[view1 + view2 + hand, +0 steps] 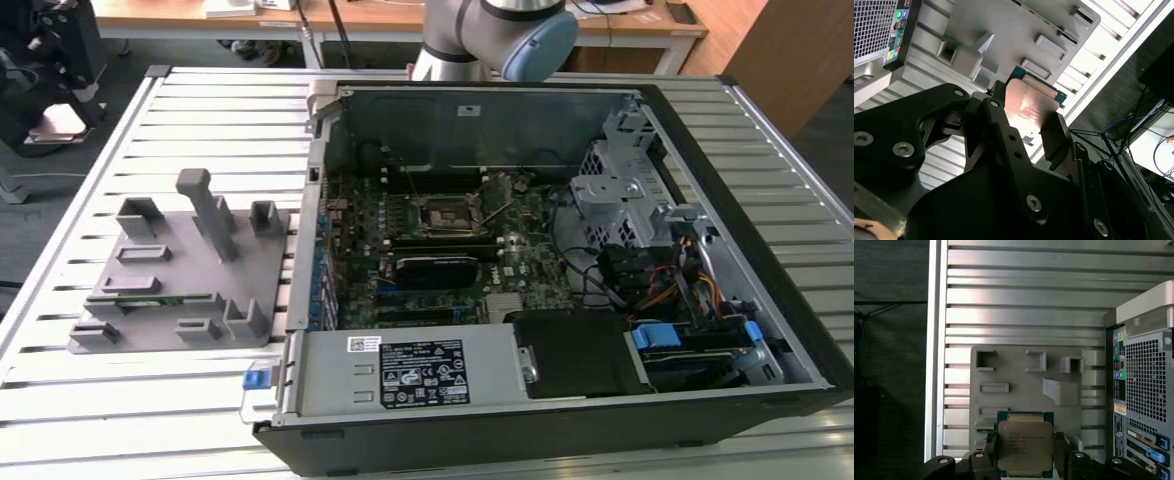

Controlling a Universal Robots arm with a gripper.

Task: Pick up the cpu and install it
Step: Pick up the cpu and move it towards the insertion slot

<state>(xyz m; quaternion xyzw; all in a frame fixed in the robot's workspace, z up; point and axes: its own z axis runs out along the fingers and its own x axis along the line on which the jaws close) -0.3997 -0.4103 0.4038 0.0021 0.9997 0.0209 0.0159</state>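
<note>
One cpu [1025,446] sits squarely between the two fingers [991,455] of the gripper [1025,452], clamped by opposite edges, metal top facing the first wrist view; beneath lies the grey fixture [1019,375] on the slatted table [1029,300]; the computer case [1144,390] stands beside the fixture, and its socket [441,212] is, I judge, well apart from the chip.
</note>
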